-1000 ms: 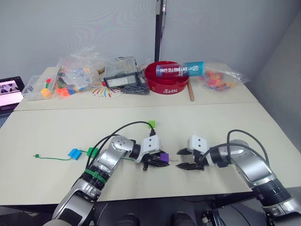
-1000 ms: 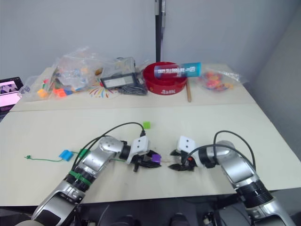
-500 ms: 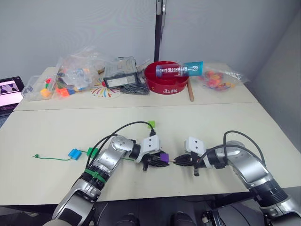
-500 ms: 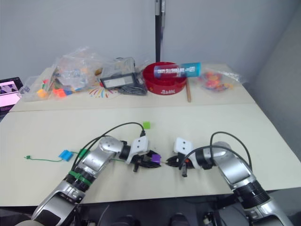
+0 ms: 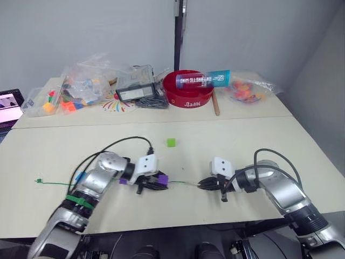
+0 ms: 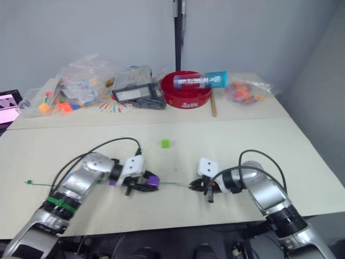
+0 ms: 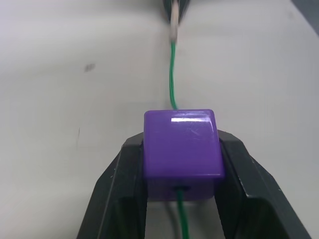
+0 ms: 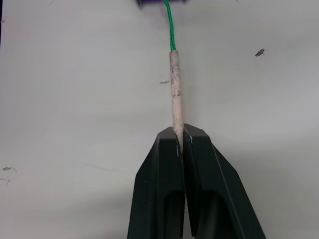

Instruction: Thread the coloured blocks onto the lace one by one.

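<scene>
The left gripper (image 7: 182, 164) has its two black fingers (image 7: 119, 184) pressed against opposite sides of a purple cube (image 7: 183, 147), and the green lace (image 7: 172, 74) runs straight through the cube's hole, entering at the near face and leaving from the far one. The right gripper (image 8: 180, 135) has its fingers (image 8: 162, 164) closed tight on the pale stiff tip (image 8: 175, 84) of the lace (the tip juts out past the fingertips before the green cord begins). Between the two grippers the lace lies slightly bent just above the cream surface (image 5: 242, 140). In the head views a second purple cube (image 5: 123, 181) sits on the lace just behind the left gripper, beside its wrist. Farther toward the robot's left, a blue block (image 5: 79, 176) shows partly behind the left arm, and the lace's tail ends in a small knot (image 5: 38, 181) near the surface's left edge. A light green cube (image 5: 171, 142) rests alone on the surface, beyond the grippers and apart from the lace. At the far side stand a red bowl (image 5: 188, 100) with a blue tube (image 5: 205, 80) lying across its rim, and clear bags of toy pieces (image 5: 81, 86).
</scene>
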Tool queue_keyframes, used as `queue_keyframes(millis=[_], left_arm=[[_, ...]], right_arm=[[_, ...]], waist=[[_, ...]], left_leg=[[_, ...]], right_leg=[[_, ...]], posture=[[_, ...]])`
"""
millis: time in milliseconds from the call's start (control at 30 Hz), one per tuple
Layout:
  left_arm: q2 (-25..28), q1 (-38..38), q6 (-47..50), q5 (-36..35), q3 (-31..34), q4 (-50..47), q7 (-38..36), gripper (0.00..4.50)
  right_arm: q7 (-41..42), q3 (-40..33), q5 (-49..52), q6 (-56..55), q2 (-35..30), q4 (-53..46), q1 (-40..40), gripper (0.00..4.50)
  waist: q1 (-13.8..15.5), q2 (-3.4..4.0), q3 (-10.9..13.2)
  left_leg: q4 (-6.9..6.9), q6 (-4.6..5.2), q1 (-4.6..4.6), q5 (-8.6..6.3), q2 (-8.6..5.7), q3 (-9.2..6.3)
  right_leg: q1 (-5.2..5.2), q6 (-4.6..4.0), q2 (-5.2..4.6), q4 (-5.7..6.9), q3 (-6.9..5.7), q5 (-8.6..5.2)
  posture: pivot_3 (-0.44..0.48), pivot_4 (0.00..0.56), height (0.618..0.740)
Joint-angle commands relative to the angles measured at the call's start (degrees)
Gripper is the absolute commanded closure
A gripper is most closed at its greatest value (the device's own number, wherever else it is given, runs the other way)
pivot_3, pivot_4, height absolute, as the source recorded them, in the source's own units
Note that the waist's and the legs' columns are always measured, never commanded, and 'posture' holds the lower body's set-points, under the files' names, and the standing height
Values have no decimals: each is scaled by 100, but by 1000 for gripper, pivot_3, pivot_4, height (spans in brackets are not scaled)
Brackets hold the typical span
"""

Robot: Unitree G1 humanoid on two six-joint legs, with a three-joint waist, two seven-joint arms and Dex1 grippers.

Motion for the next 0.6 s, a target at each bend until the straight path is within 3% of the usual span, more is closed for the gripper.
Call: queue_keyframes(millis=[33,200,600], left_arm=[[360,156,-241,105,186,396,-176,3293],[710,217,-747,216,325,1043,-308,3293],[699,231,-1047,374,301,1331,-321,3293]], right_arm=[[69,12,-38,-104,29,-52,-171,4500],[118,40,-37,-113,56,-77,-238,4500],[116,59,-30,-108,87,-116,-288,4500]], waist=[[2,0,0],[7,1,-1],[-44,3,-2]], left_leg=[[0,0,1,0,1,0],[2,0,2,0,-1,1],[-1,2,14,-1,9,8]], right_leg=[[1,0,1,0,0,0],[3,0,0,2,0,0],[6,-1,7,6,1,0]], posture=[[0,150,740],[0,150,740],[0,150,740]])
